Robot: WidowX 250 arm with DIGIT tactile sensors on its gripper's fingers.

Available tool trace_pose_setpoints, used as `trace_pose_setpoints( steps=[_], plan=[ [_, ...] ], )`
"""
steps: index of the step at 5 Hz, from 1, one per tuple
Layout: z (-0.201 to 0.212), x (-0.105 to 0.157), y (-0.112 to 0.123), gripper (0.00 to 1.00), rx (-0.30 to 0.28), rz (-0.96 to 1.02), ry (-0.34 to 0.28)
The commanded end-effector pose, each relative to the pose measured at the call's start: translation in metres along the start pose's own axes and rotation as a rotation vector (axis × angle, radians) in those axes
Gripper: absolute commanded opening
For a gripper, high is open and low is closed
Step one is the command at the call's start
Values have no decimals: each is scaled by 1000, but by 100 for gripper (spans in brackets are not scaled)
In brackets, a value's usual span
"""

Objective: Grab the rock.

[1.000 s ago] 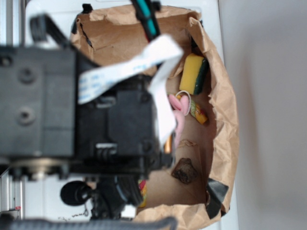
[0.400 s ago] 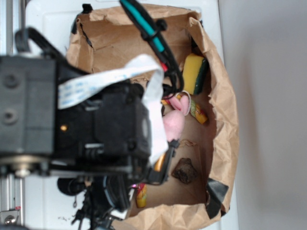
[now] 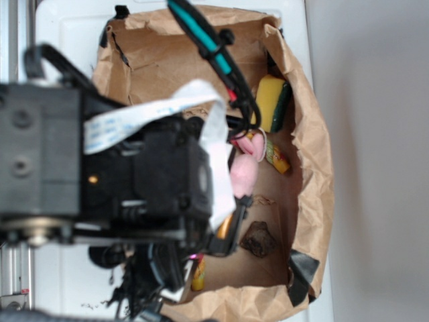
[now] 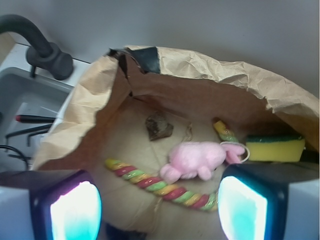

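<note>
The rock is a small, dark brown, lumpy stone lying on the floor of the brown paper bag. My gripper hangs above the bag's floor, open, with nothing between its glowing fingers. In the wrist view the rock lies well ahead of the jaws, beyond a twisted multicoloured rope toy. In the exterior view the arm covers the left half of the bag, and a fingertip shows just left of the rock.
A pink plush lies beside the rope toy. A yellow-green sponge leans on the bag's wall. The rope toy's other end rests near it. A black faucet and a grey sink stand outside the bag.
The arm has shifted left and down into the bag, uncovering more of the pink plush. The rock has not moved.
</note>
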State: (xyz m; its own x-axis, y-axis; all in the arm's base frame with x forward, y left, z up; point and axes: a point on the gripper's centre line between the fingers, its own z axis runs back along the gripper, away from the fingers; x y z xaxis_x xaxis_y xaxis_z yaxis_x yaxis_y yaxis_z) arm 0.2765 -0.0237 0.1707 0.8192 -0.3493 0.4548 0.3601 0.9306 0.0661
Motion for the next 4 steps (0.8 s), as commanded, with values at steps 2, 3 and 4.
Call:
trace_pose_setpoints(
  steps=[2, 3, 4],
  plan=[
    [-20, -1, 33, 100, 65, -26, -77],
    [-26, -12, 29, 100, 48, -57, -80],
    [-38, -21, 16, 100, 16, -98, -108]
  ],
)
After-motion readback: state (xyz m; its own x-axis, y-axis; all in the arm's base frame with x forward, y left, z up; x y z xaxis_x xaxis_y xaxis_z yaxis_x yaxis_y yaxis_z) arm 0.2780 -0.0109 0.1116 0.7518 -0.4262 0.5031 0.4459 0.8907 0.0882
